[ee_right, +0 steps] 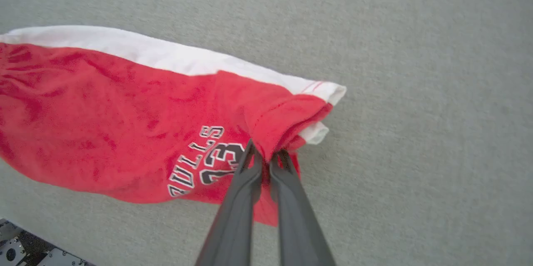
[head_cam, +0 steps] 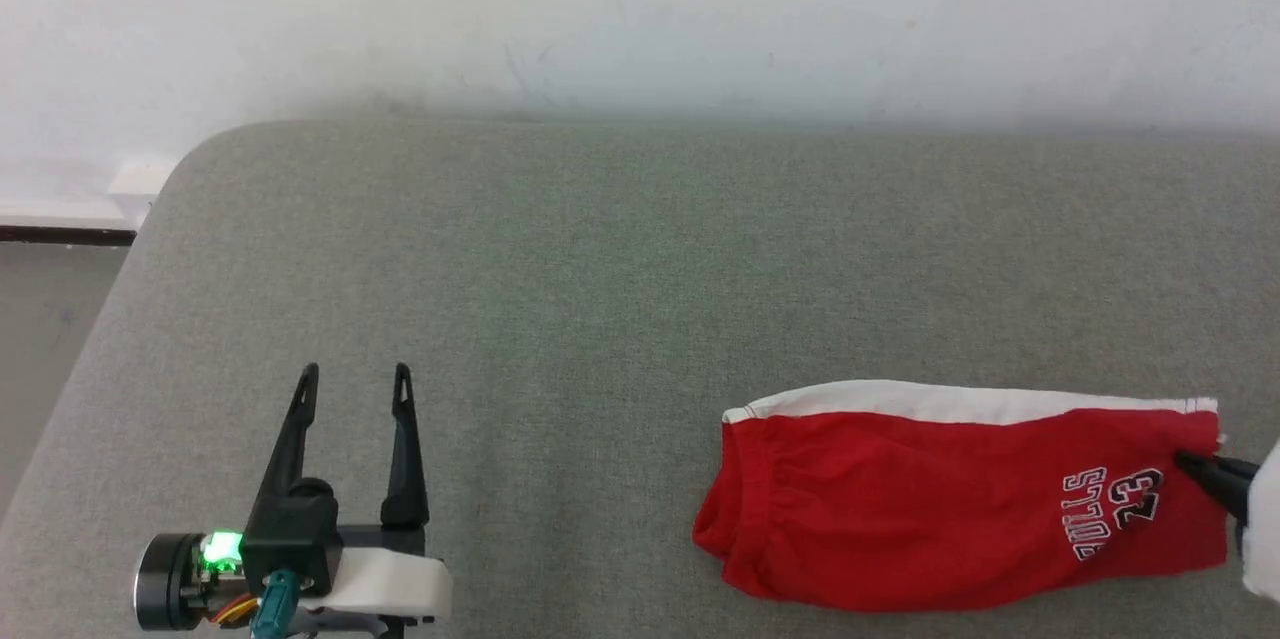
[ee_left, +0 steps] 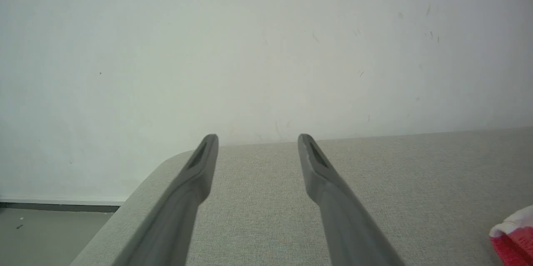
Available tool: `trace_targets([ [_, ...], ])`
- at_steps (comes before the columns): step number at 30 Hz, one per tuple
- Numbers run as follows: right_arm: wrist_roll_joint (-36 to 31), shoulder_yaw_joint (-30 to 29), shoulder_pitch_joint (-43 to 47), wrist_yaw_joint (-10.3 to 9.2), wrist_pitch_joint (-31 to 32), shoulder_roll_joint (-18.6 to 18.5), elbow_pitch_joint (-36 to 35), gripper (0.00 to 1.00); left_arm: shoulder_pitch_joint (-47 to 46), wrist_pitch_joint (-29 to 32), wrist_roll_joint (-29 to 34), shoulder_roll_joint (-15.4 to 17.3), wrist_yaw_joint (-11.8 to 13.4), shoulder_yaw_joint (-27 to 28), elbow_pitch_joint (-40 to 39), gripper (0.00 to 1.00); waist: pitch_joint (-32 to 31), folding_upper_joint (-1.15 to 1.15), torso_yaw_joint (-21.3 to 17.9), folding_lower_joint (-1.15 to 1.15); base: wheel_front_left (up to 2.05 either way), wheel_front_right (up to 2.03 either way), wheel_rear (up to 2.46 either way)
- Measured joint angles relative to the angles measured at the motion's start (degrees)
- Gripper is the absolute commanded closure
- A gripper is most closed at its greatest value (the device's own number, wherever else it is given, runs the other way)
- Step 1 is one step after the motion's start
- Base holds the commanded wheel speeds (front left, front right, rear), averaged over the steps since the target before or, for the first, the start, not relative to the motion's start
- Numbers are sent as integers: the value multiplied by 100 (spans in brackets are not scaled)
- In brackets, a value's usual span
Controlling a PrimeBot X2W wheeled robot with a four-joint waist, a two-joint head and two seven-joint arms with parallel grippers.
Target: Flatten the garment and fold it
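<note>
Right fingers tight on garment hem

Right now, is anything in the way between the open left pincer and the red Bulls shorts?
Nothing visible. Only the bare grey fabric-covered surface lies between the left pincer and the red Bulls shorts, which lie off to its right. The right pincer is shut on the shorts' leg hem.

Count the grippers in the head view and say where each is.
2. The left gripper sits lower left, fingers open, apart from the shorts. The right gripper is at the right edge, fingers shut on the shorts' leg hem, mostly cut off there.
</note>
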Motion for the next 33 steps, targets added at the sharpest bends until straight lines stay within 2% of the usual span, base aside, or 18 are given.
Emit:
trace_targets([
  [8,32,315,75,0,554,114,-2038,100,-21,0,98,-76,-102,76,-2,0,168,0,18,0,0,0,0],
  [11,-21,703,-174,0,783,292,-2505,100,-112,0,116,-122,-119,59,1,0,258,0,69,1,0,0,0],
  [14,-90,1280,-635,0,975,497,-2644,100,-240,0,141,-183,-151,45,-4,0,368,0,133,0,0,0,0],
  [17,-178,1838,-1196,0,1004,820,-2376,100,-339,0,146,-244,-154,8,-1,0,499,0,200,1,0,0,0],
  [23,-290,2783,-1923,0,993,1352,-1067,100,-547,0,146,-352,-162,-64,13,0,748,0,371,1,0,0,0],
  [27,-281,3167,-2023,0,824,1571,-9,100,-601,0,147,-394,-162,-87,44,0,872,0,476,2,0,0,0],
  [31,-181,3471,-2194,0,442,1610,302,100,-599,0,147,-404,-162,-70,78,0,904,0,519,1,0,0,0],
  [32,-134,3541,-2222,0,348,1588,303,83,-599,0,146,-403,-162,-57,81,0,898,0,507,1,0,0,0],
  [33,-99,3604,-2242,0,245,1547,288,51,-597,0,147,-403,-160,-42,87,0,884,0,492,1,0,0,0],
])
